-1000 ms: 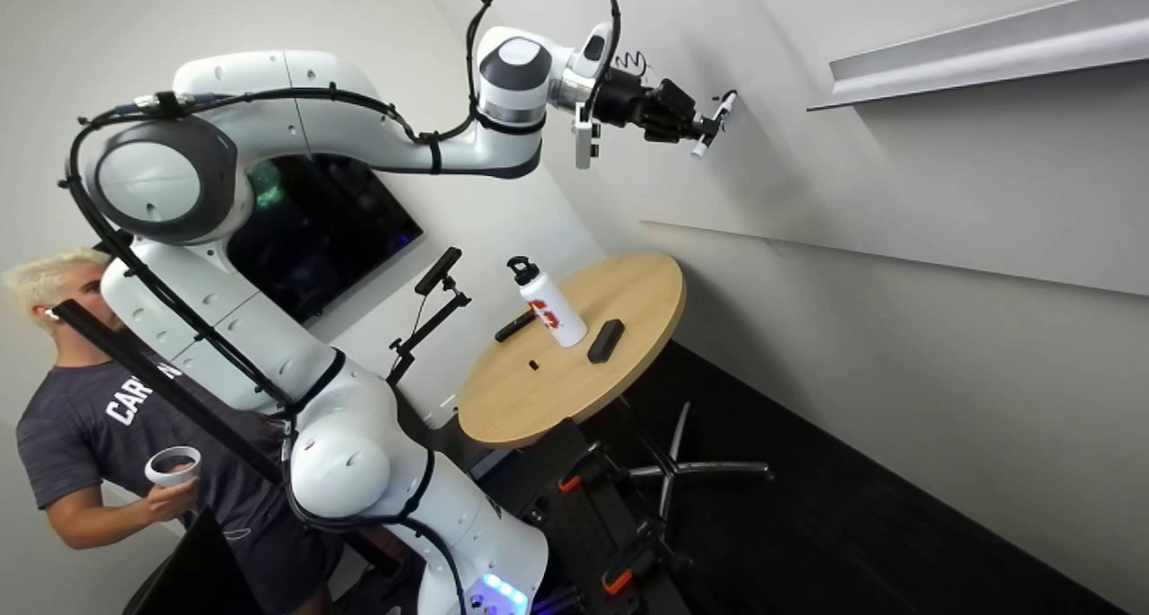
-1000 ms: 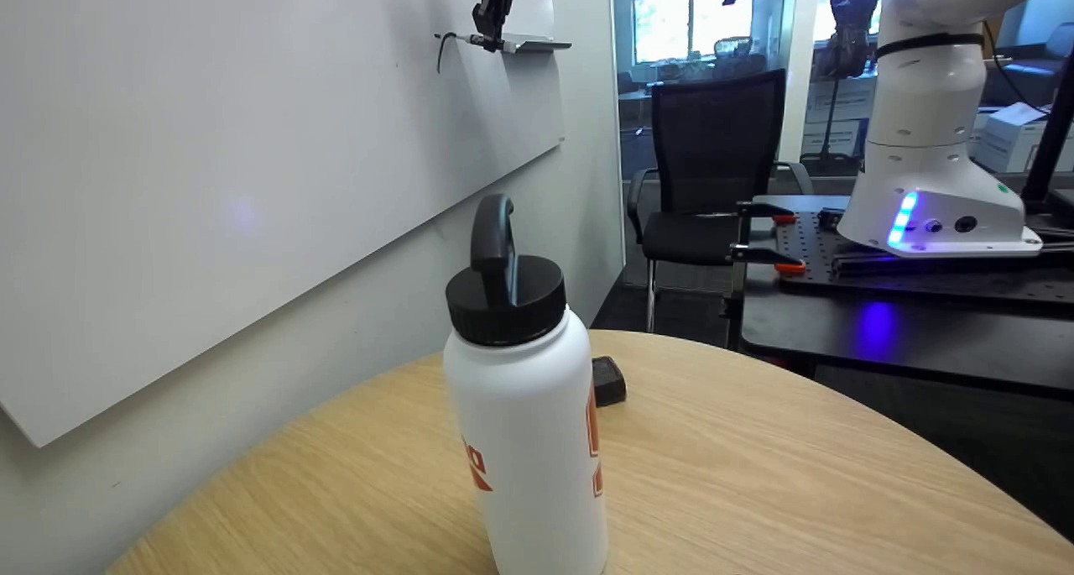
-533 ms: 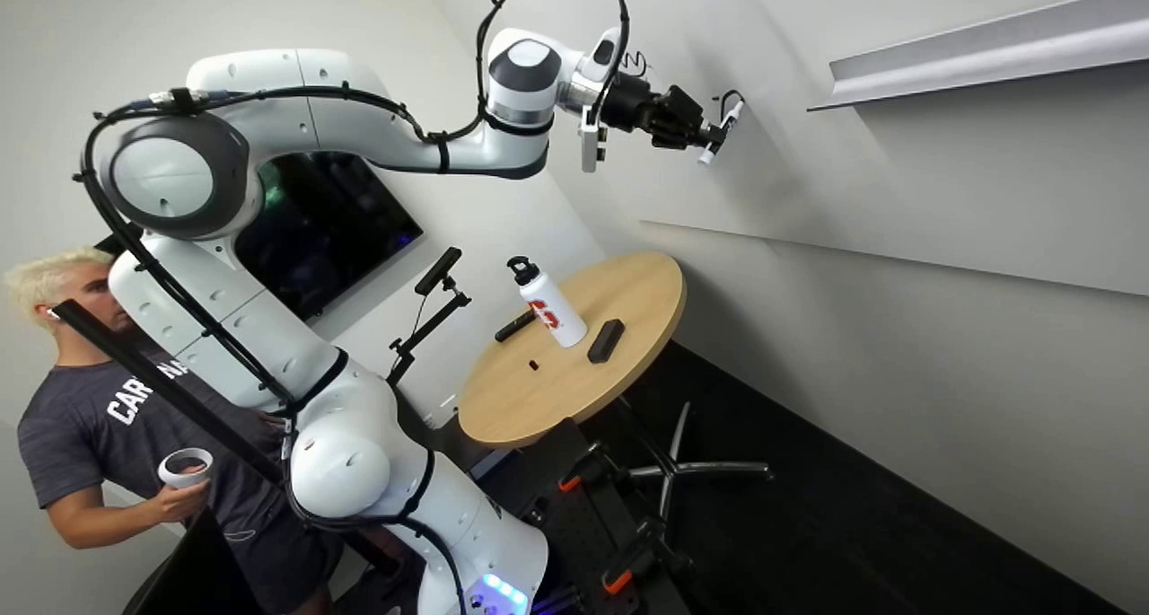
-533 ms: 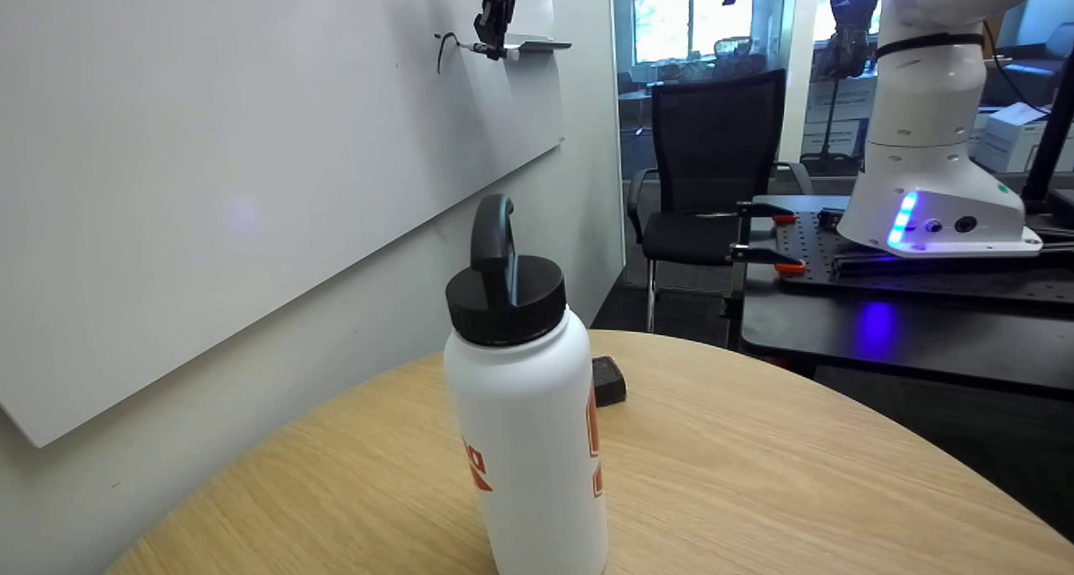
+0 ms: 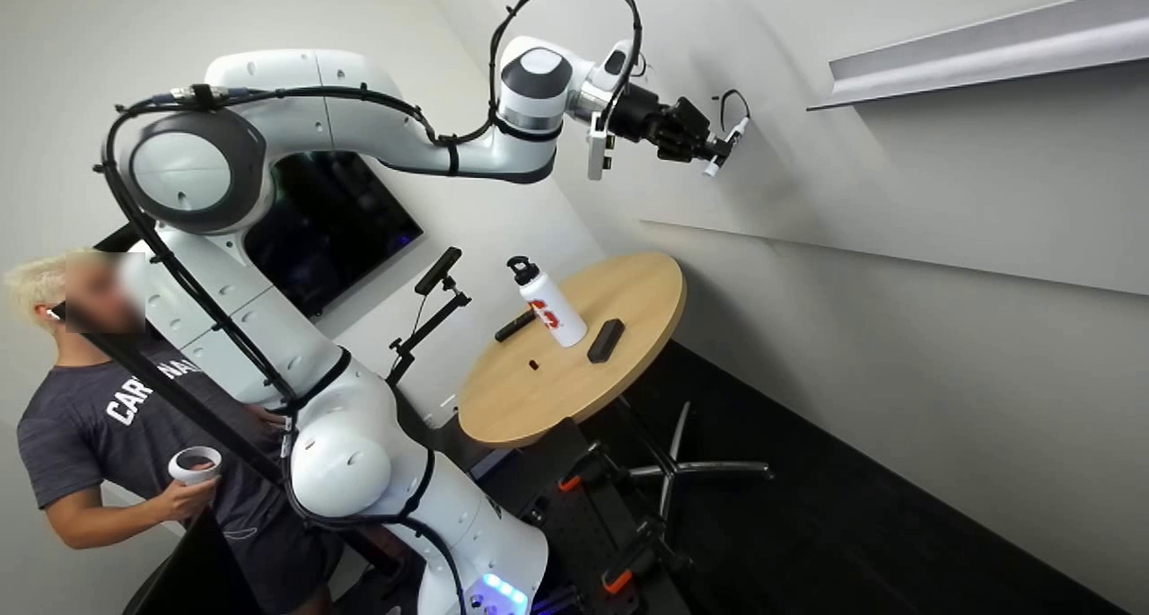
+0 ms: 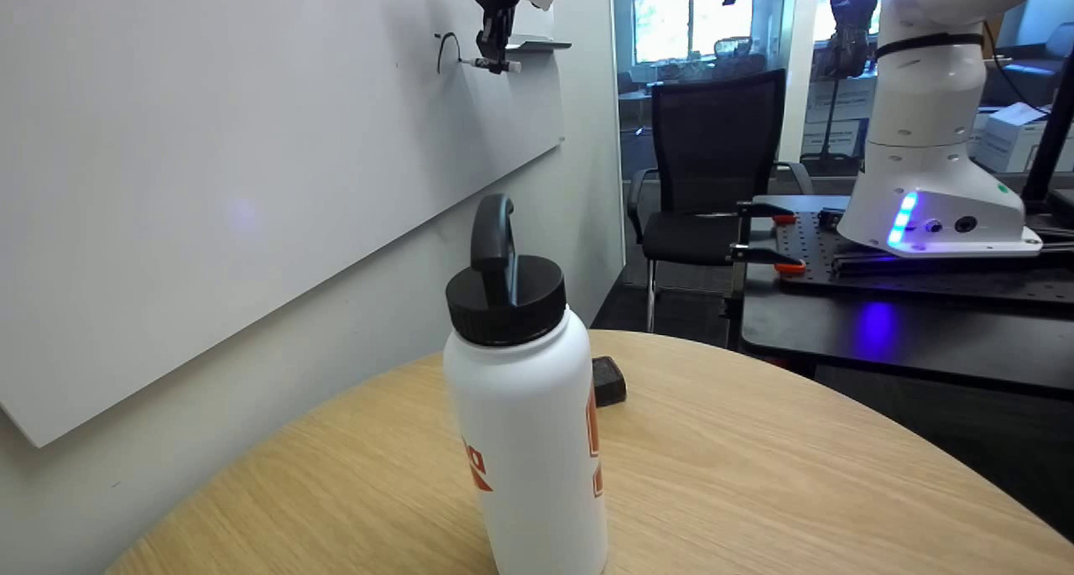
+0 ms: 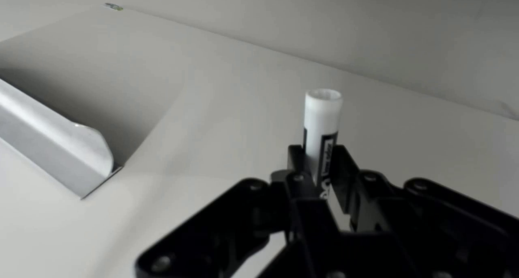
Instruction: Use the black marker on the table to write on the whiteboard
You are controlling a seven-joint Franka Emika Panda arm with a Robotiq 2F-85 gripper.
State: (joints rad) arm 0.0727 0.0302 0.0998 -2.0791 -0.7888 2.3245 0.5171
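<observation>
The marker is clamped in the hand and held at the end of a curved black line on the whiteboard. Near the whiteboard, a white bottle is seen on the table.

Place is reading as an office meeting room doubling as a robot lab. Office cues: whiteboard is spreading wide in both exterior views, metal ledge is jutting out of it, dark flat screen is hanging on a wall, round wooden table is standing near the whiteboard. In an exterior view a mesh-backed chair is standing before what is looking like a glass partition, windows showing beyond. Lab cues: white robot arm is standing on a black bench, clamps are sitting at its edge, boxes are showing behind, man is holding a controller.
</observation>
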